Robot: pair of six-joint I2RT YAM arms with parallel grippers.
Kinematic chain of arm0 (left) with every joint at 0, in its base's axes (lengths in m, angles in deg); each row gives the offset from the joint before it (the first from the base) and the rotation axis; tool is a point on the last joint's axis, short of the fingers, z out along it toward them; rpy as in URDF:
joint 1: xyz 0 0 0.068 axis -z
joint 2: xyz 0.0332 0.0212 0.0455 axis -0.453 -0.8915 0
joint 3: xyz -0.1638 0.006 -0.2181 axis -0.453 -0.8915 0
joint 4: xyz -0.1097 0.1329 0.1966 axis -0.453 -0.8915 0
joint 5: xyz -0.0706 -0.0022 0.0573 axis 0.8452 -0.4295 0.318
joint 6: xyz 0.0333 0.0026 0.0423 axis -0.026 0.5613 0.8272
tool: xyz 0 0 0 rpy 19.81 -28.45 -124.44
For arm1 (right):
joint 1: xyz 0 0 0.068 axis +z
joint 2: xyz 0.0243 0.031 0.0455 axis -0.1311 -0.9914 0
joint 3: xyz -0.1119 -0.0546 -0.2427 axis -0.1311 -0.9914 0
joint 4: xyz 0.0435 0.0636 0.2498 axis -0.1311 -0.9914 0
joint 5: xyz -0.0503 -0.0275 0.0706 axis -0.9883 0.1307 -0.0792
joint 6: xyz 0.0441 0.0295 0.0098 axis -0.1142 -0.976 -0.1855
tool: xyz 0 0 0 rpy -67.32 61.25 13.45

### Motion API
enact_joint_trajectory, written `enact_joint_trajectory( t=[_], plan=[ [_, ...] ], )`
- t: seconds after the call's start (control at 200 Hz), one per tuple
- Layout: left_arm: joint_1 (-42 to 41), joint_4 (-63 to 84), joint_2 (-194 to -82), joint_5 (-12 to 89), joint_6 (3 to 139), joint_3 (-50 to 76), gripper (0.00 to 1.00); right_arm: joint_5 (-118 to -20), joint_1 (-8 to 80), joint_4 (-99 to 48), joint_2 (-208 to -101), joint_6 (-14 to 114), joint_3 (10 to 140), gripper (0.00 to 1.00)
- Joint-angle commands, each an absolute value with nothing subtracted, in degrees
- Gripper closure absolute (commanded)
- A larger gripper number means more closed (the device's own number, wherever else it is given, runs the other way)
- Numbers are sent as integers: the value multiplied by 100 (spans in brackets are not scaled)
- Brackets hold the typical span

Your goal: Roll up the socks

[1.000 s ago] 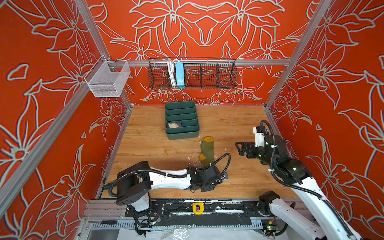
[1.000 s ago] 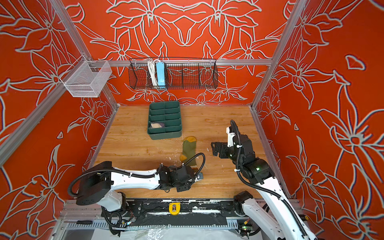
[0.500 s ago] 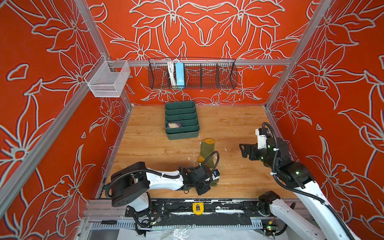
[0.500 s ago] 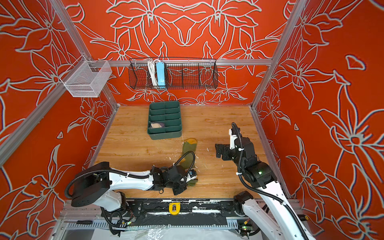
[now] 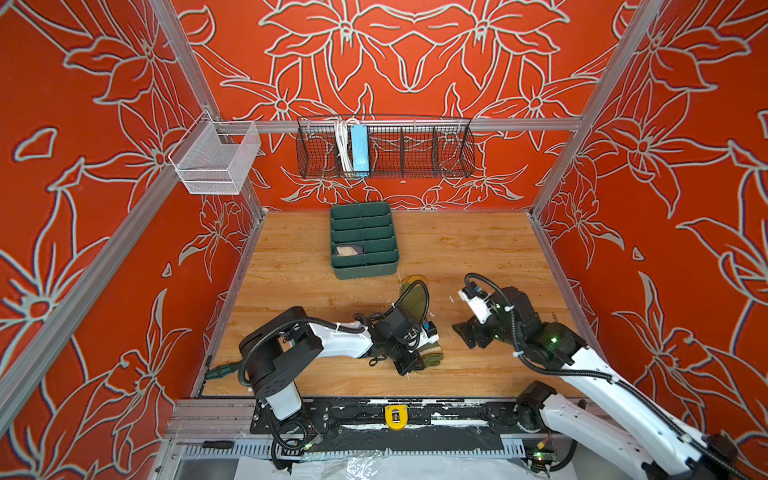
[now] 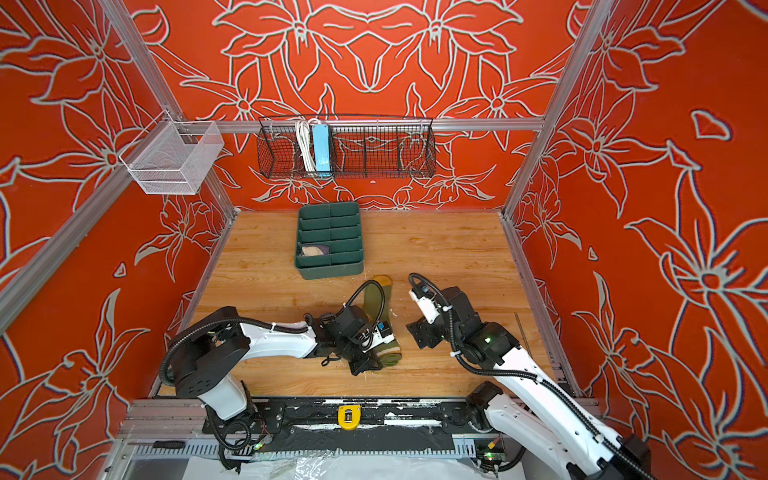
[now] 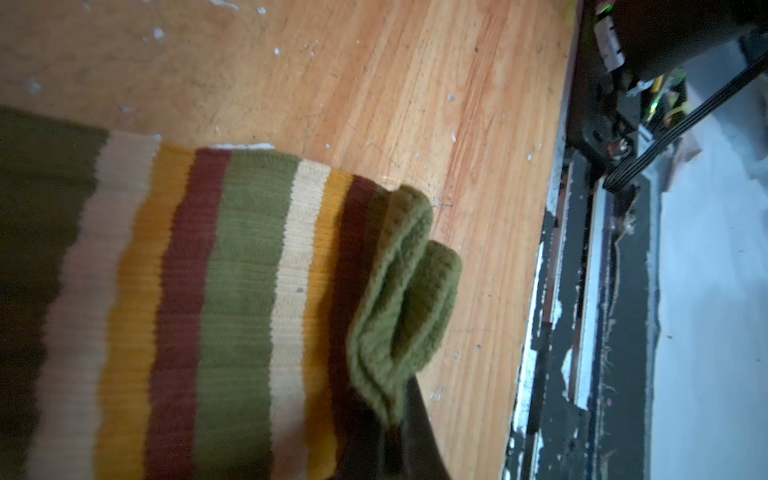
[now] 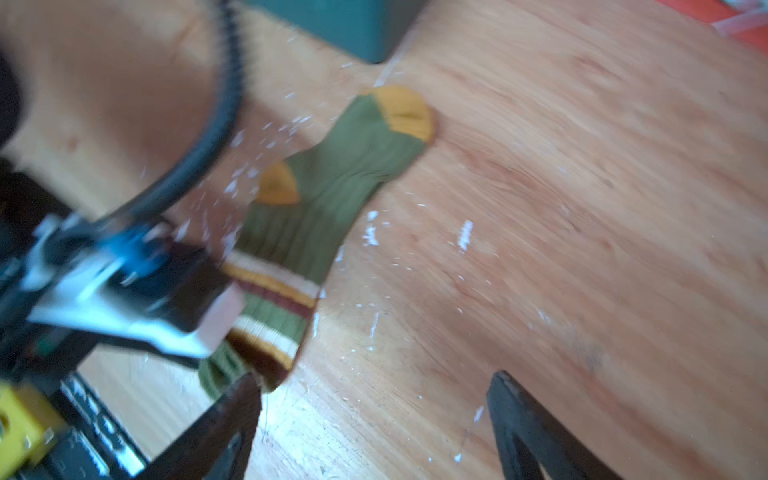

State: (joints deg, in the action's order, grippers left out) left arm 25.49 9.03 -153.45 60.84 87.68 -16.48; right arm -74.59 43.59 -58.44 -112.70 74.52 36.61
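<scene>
Spanning the floor of the red flowered enclosure, a wooden counter point(image 5: 299, 291) is shown, flecked with white scraps. A black wire basket point(image 5: 419, 153) is hung on the back wall above it. A dark green divided tray point(image 5: 363, 272) is set on the counter near the back, left of middle.

Just in front of the tray's right front corner, the olive sock point(image 8: 332, 178) is laid flat on the counter. Its mustard toe is pointed toward the tray and its striped cuff toward the front edge.

The left claw point(image 5: 409, 363) is placed at the cuff end and is closed tight. In the left wrist view the green cuff rim is seen folded double and pinched by a dark fingertip point(image 7: 419, 440). The right claw point(image 8: 374, 378) is held just beside the sock on its right, apart from it, with its jaws spread wide and nothing between them.

A small pale bundle point(image 5: 348, 250) is lodged in a left-hand compartment of the tray; what it is cannot be told.
</scene>
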Motion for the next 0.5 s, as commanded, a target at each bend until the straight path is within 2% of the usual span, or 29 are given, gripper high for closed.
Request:
enact_joint_trajectory(
  t=[0.0, 0.13, 0.26, 0.385, 0.495],
  plan=[
    [2527, 299, -15867, 6288, 8634, -1854, 94, -7913, 4689, -5629, -11098, 8728, 3546, 14],
    [2449, 288, -15934, 6282, 8528, -1876, 95, -7681, 4930, -5733, -10537, 9871, 3389, 14],
    [2383, 375, -15863, 6250, 8478, -2014, 95, -7706, 5046, -6449, -10201, 10987, 3460, 14],
    [2252, 417, -15842, 6300, 8405, -2076, 95, -7767, 5240, -6950, -9942, 11768, 3383, 15],
    [2185, 346, -15912, 6414, 8460, -1991, 95, -7990, 5768, -7053, -10000, 12076, 3126, 16]
  ],
)
